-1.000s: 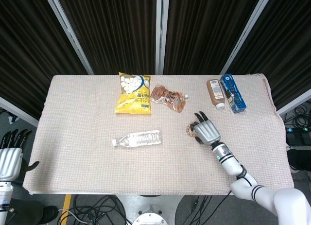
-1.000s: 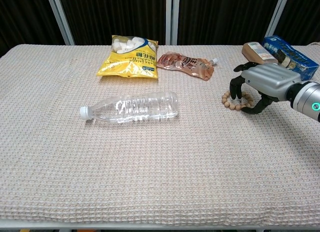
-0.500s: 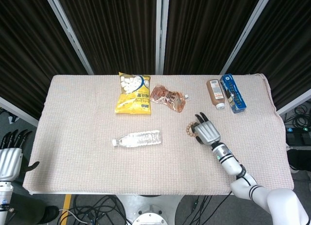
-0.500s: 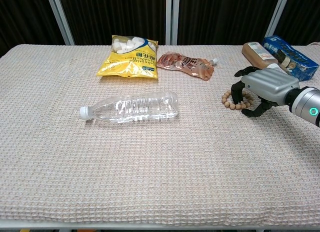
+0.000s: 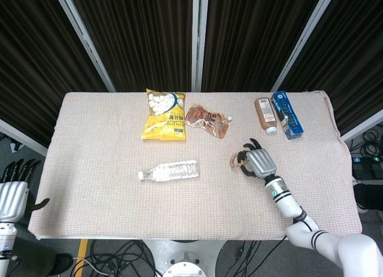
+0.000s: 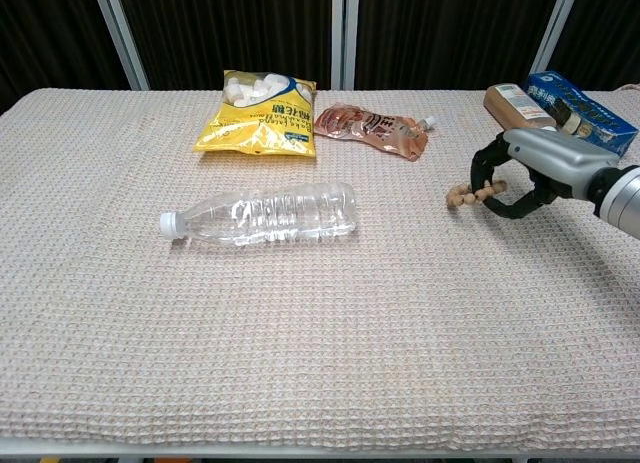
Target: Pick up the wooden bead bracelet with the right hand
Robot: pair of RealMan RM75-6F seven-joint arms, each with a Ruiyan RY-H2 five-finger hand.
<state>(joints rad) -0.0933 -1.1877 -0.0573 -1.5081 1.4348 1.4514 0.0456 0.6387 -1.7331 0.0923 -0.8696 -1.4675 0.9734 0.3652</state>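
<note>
One bracelet [image 6: 472, 193] now lifted, right hand [image 6: 535, 168] raised

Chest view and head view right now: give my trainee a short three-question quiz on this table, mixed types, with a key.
1. True or false: the right hand holds the wooden bead bracelet.
2. Multiple choice: what lies directly beside the yellow snack bag? A) the clear plastic water bottle B) the brown spouted pouch C) the blue carton
3. Fill in: the brown bottle with a white cap lies next to the blue ____.

Key: 1 true, the beads hang from its fingers with one end low near the cloth. 2 B. 3 carton.
</note>
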